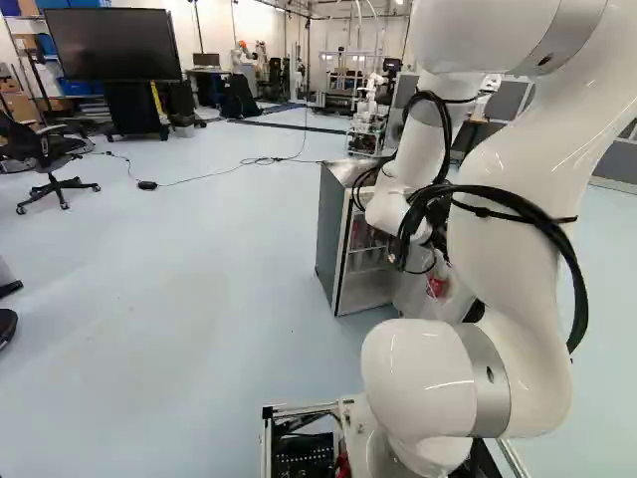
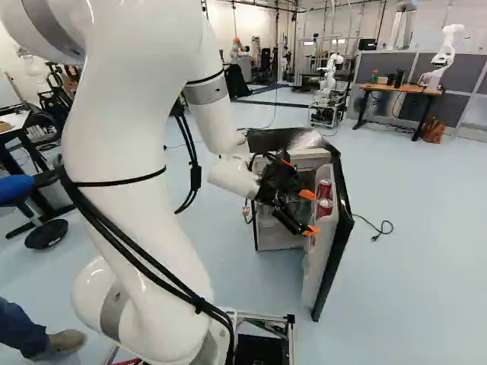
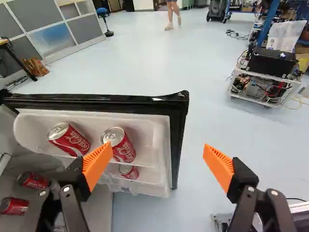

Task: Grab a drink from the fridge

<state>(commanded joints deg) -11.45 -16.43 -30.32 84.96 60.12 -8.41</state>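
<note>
Floor: pale blue (image 1: 199, 279), running under the fridge and around it.
Arm: white (image 2: 141, 160), reaching forward to the fridge and bent at its joints, black cables strapped along it.
Desk: wooden-topped (image 2: 399, 89), at the right of the right base view, beyond the fridge, with another robot (image 2: 443, 52) on it.
Screen: large and black (image 1: 111, 45), on a stand at the far left of the left base view.
Fridge: small, grey-sided (image 1: 332, 234), standing on the floor ahead of the base, open.
Fridge door: swung wide, black-edged (image 2: 341, 239), with white shelves on its inner side.
Tool: black (image 2: 308, 213), open, its two fingers well apart with nothing gripped; in the wrist view one orange pad (image 3: 97, 164) is over the door shelves, the other (image 3: 218, 166) over the floor past the door's free edge.
Drinks, upper door shelf: two red soda cans, one (image 3: 124, 147) just beside the first pad, whether touching I cannot tell, the other (image 3: 72, 141) farther toward the fridge body.
Drink, lower door shelf: one red can (image 3: 129, 172).
Drinks, inside: two red cans (image 3: 34, 181) (image 3: 14, 206) in the fridge body.
</note>
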